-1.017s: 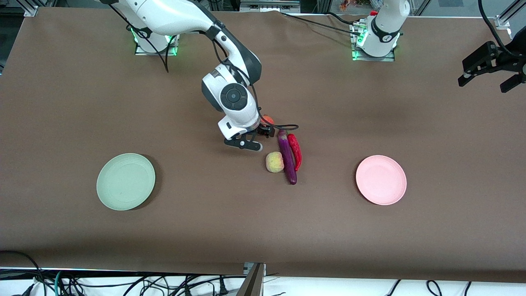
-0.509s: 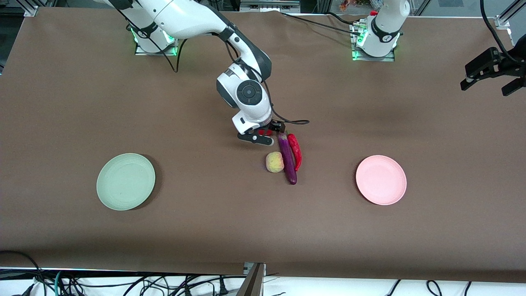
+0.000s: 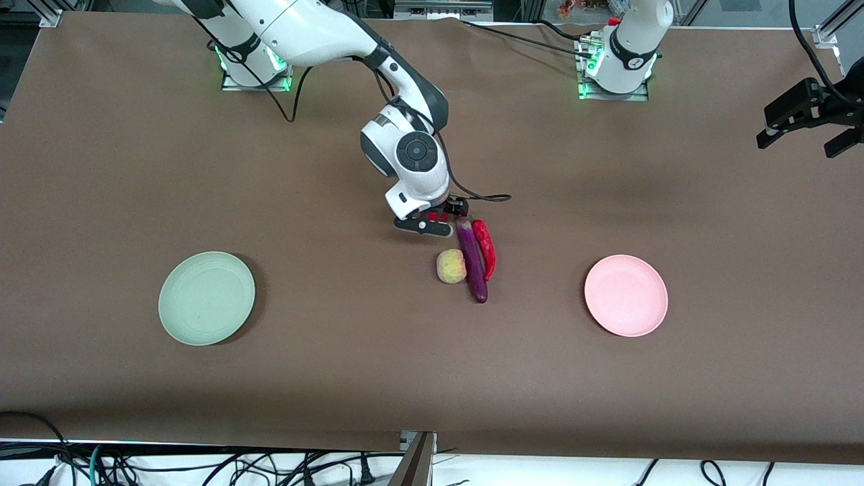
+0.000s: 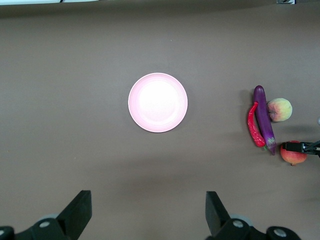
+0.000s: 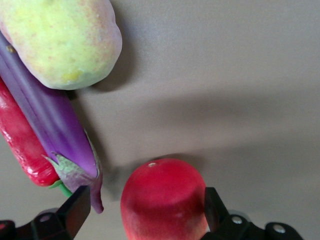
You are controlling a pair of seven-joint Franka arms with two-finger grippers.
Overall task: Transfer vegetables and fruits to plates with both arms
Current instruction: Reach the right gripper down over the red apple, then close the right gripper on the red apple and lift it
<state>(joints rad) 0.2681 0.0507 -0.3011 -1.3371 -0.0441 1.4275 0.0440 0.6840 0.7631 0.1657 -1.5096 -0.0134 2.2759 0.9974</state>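
Pomegranate sits between the right gripper's spread fingers beside the eggplant, mostly hidden from the front; left gripper waits, fingers apart, over the table.

On the table, the eggplant lies between the peach and the chili pepper. The pomegranate sits just beside the eggplant's stem end, farther from the front camera than the peach. One plate lies toward the right arm's end, the other plate toward the left arm's end, both well apart from the group.
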